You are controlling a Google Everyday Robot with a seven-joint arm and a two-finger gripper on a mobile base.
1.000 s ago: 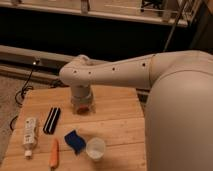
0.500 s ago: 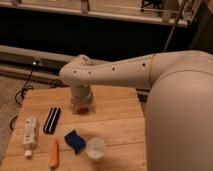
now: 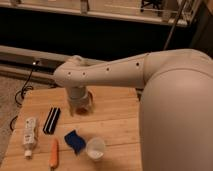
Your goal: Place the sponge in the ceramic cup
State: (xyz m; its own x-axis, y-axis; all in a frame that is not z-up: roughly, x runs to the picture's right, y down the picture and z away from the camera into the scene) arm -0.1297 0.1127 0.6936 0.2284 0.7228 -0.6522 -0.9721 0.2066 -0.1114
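The jaws hang at the end of the white robot arm [image 3: 105,72], well above a reddish-brown round bowl [image 3: 89,108] on the light wooden tabletop [image 3: 117,125]. They are part open. Nearer the camera than the jaws, the dark-blue soft sponge block [image 3: 75,141] lies just beside the small white glossy ceramic cup [image 3: 95,148].

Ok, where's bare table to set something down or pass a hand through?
Bare wood lies right of the gripper, which hangs over the back middle of the table, out to the robot's body, and in the back-left corner behind the black bar. The front left is crowded: white bottle, carrot, sponge and ceramic cup sit close together.
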